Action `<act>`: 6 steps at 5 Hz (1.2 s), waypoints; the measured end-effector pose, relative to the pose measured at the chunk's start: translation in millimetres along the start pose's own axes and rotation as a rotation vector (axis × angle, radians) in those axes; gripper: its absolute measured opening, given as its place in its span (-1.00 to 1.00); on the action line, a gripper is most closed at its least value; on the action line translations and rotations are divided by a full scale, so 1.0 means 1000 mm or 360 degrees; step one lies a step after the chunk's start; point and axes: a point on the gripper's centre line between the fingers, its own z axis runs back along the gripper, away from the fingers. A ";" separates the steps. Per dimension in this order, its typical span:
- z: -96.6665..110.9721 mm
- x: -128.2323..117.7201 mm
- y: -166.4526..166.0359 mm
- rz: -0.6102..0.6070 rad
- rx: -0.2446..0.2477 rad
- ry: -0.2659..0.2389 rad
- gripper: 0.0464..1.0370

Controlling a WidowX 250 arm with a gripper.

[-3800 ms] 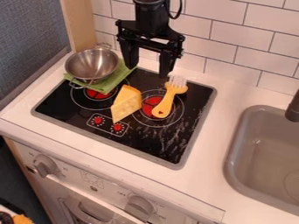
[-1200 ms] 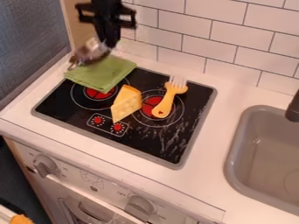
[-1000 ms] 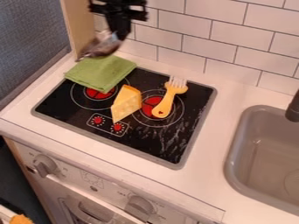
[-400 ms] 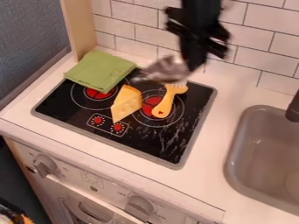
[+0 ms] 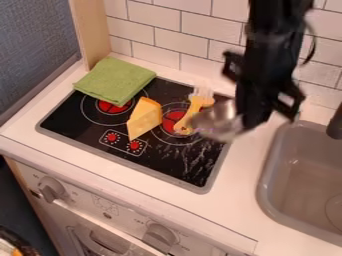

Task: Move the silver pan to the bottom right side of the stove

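Running along the near edge: white toy oven front (image 5: 100, 210) with two grey round knobs (image 5: 51, 189), set below the white desk (image 5: 244, 185). Next back, black flat stove with red burner marks (image 5: 190, 167); its near right corner is the target, presumably judged from the camera side. To the right, grey moulded sink (image 5: 267, 200); pan should stay on the stove side of its rim. Task item, round silver metal pan (image 5: 212, 121), is off the surface, above the right part of the stove, beyond the target. Black two-finger gripper (image 5: 250, 122) has its jaws closed on the pan's right side; the bowl juts out leftward, likely because a side grip leaves the base free for setting down. Exact tilt: cannot tell. Height probably kept to pass over the yellow-handled toy brush (image 5: 189, 119), partly overlapped by the pan in view; contact cannot be judged. Yellow cheese wedge (image 5: 145, 118) lies left of the brush. Judgement: carry well along, placement outstanding; bring pan nearer, then lower gently, as an off-centre hold could let it swivel. Farther back, folded green cloth (image 5: 115, 80) overlaps the stove's far left corner, before the white tiled wall (image 5: 177, 30).
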 end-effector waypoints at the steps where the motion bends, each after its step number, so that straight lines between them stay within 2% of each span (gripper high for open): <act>1: -0.021 -0.023 -0.003 0.0033 -0.0067 0.0123 -0.95; 2: -0.034 -0.034 -0.006 0.0080 -0.0118 0.0199 -0.95; 4: -0.047 -0.027 0.005 0.0165 -0.0119 0.0254 -0.95; 5: -0.047 -0.025 0.014 0.0298 -0.0184 0.0272 -0.95; 6: -0.048 -0.027 0.015 0.0370 -0.0196 0.0280 -0.95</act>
